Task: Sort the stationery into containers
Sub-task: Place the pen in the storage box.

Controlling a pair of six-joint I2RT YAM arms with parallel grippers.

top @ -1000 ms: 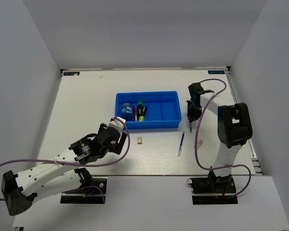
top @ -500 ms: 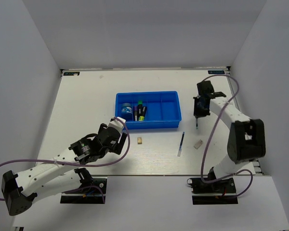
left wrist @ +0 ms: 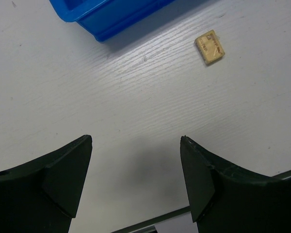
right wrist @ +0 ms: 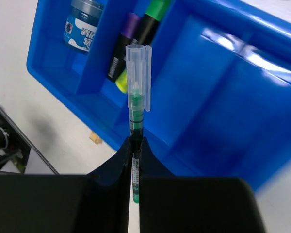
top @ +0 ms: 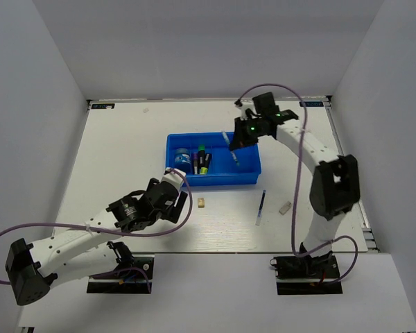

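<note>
We saw the right gripper (right wrist: pixel 135 144) clenched on a thin green-ink pen (right wrist: pixel 137 73) with a clear cap. The pen hung above the blue tray (top: pixel 246 149), but we could not tell over which compartment. In the tray's leftmost compartment sat the blue round jar (top: pixel 182 155). The dark markers (top: pixel 201 161), capped in purple, green and yellow, lay in the compartment next to it.

On the table in front of the tray lay the tan block (left wrist: pixel 210 47), the blue-tipped pen (top: pixel 261 207) and the pale grey block (top: pixel 285 207), each well apart from the others. The left gripper (left wrist: pixel 136 145) stood with its jaws released wide and nothing between them, low over the table (left wrist: pixel 150 97) near the tan block.

The held pen's lower end stuck out below the fingers. The jar's label was too small for us to read. The left wrist view caught only a corner of the tray.
</note>
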